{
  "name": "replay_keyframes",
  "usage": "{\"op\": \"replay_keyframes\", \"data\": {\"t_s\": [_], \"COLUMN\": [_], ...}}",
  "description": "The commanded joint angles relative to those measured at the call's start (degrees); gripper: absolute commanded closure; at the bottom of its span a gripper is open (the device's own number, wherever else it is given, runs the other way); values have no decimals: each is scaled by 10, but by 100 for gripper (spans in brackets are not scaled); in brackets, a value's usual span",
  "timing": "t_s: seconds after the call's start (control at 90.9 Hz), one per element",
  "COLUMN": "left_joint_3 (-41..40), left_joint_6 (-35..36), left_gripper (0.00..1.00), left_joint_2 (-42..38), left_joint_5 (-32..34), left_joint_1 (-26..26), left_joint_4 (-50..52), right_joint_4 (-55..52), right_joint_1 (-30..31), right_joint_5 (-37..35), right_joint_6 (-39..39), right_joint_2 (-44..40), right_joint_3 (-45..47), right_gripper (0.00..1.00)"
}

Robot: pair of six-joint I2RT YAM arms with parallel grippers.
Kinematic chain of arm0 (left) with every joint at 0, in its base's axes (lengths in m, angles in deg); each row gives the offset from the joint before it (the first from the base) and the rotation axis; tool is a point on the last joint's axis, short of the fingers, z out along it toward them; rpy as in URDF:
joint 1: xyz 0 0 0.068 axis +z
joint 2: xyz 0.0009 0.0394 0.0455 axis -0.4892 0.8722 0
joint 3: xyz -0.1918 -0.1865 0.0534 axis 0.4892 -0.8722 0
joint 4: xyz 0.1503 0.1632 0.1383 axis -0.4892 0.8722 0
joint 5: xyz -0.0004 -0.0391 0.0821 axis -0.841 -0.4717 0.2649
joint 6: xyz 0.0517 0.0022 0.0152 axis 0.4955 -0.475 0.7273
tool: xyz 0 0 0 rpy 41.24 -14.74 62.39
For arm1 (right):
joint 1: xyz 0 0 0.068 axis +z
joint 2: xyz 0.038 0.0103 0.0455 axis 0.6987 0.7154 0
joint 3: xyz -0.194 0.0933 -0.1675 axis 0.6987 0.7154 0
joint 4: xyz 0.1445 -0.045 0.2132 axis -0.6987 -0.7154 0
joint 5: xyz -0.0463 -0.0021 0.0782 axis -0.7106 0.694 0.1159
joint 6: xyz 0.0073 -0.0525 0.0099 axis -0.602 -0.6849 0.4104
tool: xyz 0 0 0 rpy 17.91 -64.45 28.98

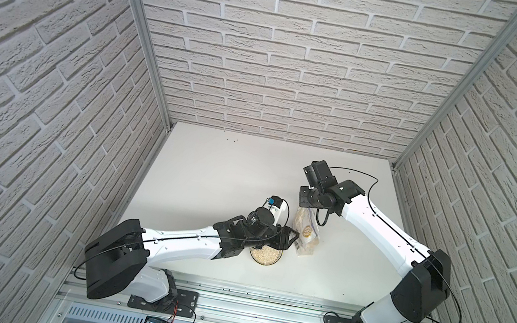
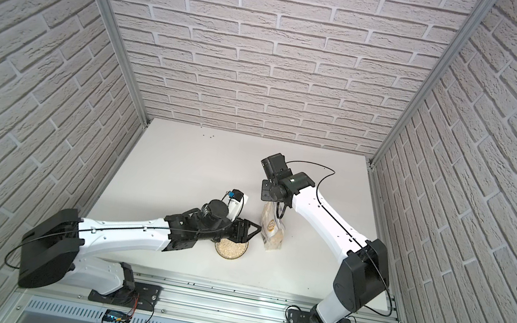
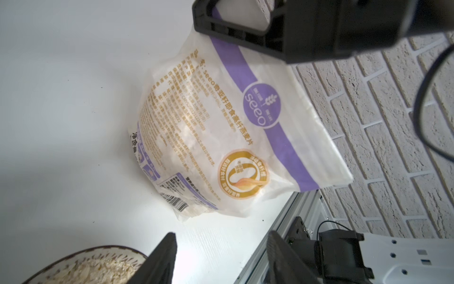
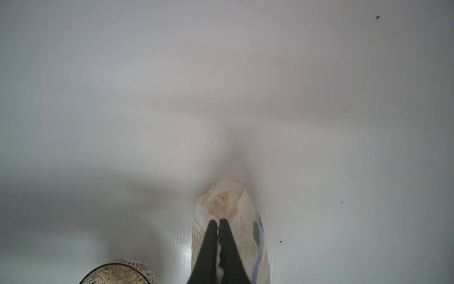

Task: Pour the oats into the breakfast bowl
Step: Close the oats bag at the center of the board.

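Right gripper (image 4: 218,221) clamped on oats pouch (image 1: 307,236) top edge; left gripper (image 1: 290,239) open, over breakfast bowl (image 1: 265,259) rim, just beside pouch.

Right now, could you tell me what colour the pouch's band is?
The band on the pouch is purple; the left wrist view shows it best.

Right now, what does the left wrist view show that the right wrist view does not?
Only left wrist: the pouch, printed face with purple band and barcode; the brick wall; the open left gripper. Only right wrist: the right gripper, shut on the pouch's top edge, seen along its fingers. Both: pouch, right gripper, breakfast bowl holding oats, white table.
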Motion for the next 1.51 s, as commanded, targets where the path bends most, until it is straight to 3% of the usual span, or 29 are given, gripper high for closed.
{"op": "replay_keyframes", "data": {"t_s": [0.0,0.143,0.209,0.319,0.44,0.495,0.517,0.77,0.847,0.935,1.1,1.133,1.166,1.397,1.419,1.496], "left_joint_3": [-7,-15,-17,-17,-14,-11,-9,-11,-16,-15,-16,-15,-15,-17,-17,-17], "left_joint_6": [28,43,55,68,79,87,91,109,109,112,111,112,112,112,112,113], "left_gripper": [34,35,35,36,37,37,38,38,38,38,38,38,39,38,39,39], "left_joint_2": [0,10,19,36,51,56,58,58,56,59,60,60,59,58,58,56], "left_joint_5": [-33,-70,-98,-141,-173,-182,-184,-180,-180,-189,-189,-188,-188,-179,-179,-179], "left_joint_1": [-3,-2,-2,-2,-6,-9,-11,-30,-31,-31,-37,-39,-40,-44,-44,-44], "left_joint_4": [-50,-89,-111,-141,-162,-165,-165,-168,-174,-175,-177,-177,-176,-177,-177,-177], "right_joint_4": [53,53,37,40,50,50,48,59,40,40,51,51,47,76,63,29], "right_joint_1": [-4,-14,-19,-28,-37,-41,-41,-47,-51,-53,-58,-57,-57,-62,-63,-64], "right_joint_5": [-21,-8,-9,-5,16,23,25,34,32,18,21,22,24,21,24,36], "right_joint_6": [14,10,9,0,-6,-9,-8,1,-2,-4,-15,-18,-19,-6,-5,-2], "right_joint_2": [-27,-37,-27,-8,24,38,42,21,38,58,97,103,109,53,52,42], "right_joint_3": [12,16,5,-4,-27,-39,-44,-29,-48,-63,-88,-92,-97,-59,-64,-71], "right_gripper": [96,96,74,68,74,93,96,96,66,61,75,90,96,96,91,57]}}
